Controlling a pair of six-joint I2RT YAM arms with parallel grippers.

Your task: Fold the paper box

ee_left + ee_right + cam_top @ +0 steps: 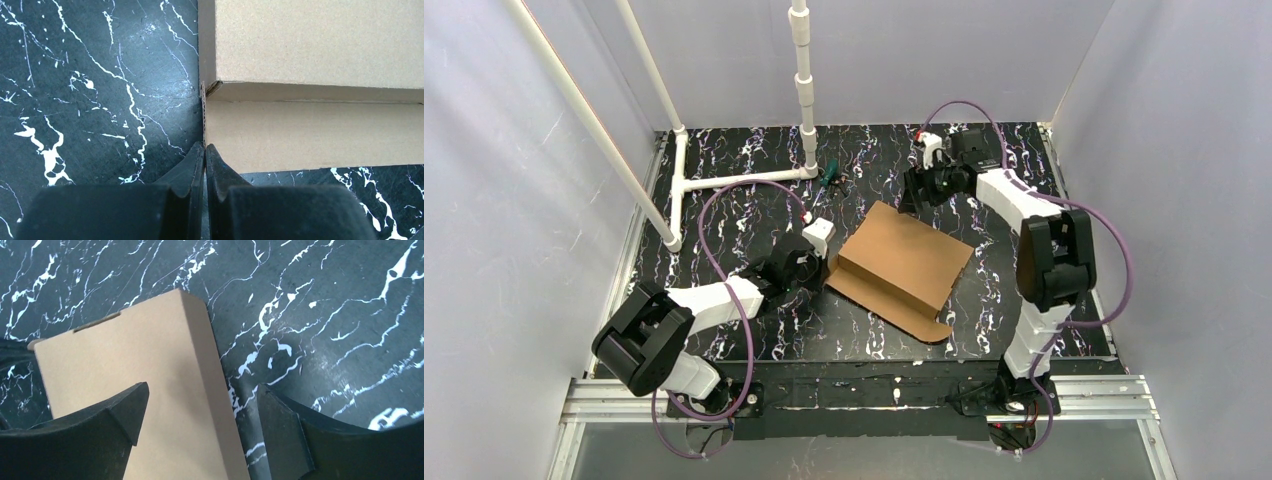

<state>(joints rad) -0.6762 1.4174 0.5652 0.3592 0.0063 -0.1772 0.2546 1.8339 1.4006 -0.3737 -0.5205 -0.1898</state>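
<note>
Closed left pincer (pixel 205 148) meets paper box (pixel 310 50) edge; right pincer (pixel 202 387) spread.

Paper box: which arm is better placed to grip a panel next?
Probably right: the right gripper is open, astride an edge of the paper box; the left gripper is shut at its side.

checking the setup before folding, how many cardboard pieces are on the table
1: the paper box lies in the middle of the table, the left gripper shut at its left edge, the right gripper open above its far corner. Scraps underneath could be hidden.
</note>
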